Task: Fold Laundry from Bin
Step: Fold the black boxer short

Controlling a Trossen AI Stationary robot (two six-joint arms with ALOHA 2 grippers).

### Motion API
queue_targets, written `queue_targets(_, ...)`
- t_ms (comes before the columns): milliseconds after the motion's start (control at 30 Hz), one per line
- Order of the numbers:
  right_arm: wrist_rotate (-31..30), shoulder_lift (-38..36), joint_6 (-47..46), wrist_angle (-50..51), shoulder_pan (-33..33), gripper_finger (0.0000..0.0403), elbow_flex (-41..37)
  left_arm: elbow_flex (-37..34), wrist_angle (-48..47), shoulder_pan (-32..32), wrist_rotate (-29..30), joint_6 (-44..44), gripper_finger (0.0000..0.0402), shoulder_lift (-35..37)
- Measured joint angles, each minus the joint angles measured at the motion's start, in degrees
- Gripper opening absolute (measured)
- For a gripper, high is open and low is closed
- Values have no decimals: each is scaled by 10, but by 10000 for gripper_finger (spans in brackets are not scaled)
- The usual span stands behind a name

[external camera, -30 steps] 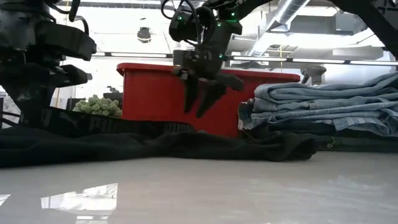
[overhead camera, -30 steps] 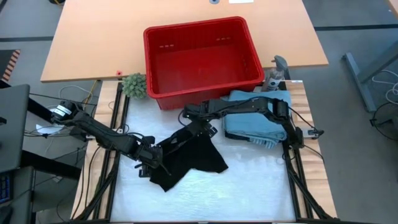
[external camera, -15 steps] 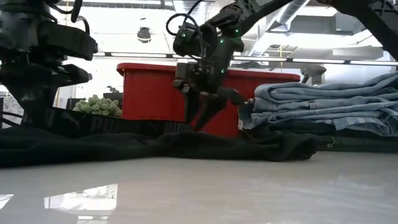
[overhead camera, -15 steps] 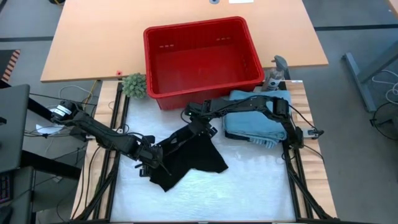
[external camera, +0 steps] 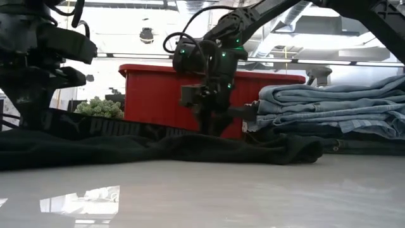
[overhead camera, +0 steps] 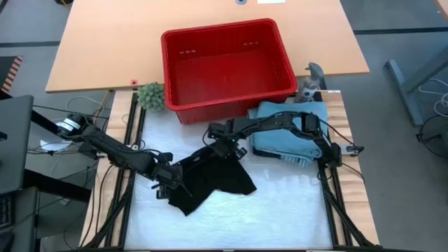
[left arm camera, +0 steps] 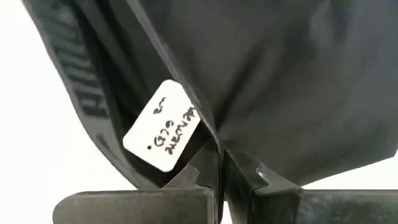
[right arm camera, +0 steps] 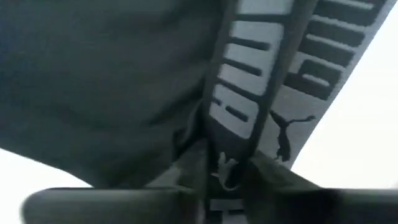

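A black garment with a lettered waistband lies spread on the white table top. My left gripper is shut on its left part, beside a white label. My right gripper stands at the garment's far edge, closing on the waistband. The red bin stands behind them on the far side, with no cloth showing in it. A folded stack of light blue denim lies to the right. My left gripper pinches a fold of the black cloth between its two fingers, right next to the white label. The fingers come steeply from above. The cloth is held up off the table at them. My right gripper is closing on the lettered waistband at the garment's far edge with its two fingers. It comes from above, pointing steeply down, with the fingers across the band. The garment still partly rests on the table.
A small green plant stands left of the bin. The denim stack rises close to the right of my right gripper. The white surface in front of the garment lies bare. Cables run along both table sides.
My right gripper has come down from above the garment onto its far edge, and its fingers are closing from about half open onto the waistband. The garment has barely moved.
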State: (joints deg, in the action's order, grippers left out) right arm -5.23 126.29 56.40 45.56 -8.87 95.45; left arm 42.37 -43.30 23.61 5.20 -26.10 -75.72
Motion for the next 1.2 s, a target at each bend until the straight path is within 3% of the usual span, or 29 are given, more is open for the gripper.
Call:
queue_targets(133, -10, -16, -25, 18, 3, 22, 5, 0, -27, 0, 0, -1, 0, 0)
queue_targets(367, -13, -63, -160, 96, 10, 23, 52, 0, -44, 0, -4, -34, 0, 0)
queue_targets(533, 0, -82, -257, 180, 47, 23, 58, 0, -43, 0, -49, -104, 0, 0)
queue_targets(700, 56, -97, -342, 242, 115, 23, 60, 16, -30, 25, -103, -162, 0, 0)
queue_targets(900, 98, -105, -444, 256, 221, 23, 60, 100, 40, 98, -109, -162, 0, 0)
queue_targets(1200, 112, -109, -695, 245, 393, 23, 73, 202, 96, 215, -4, -189, 0, -3)
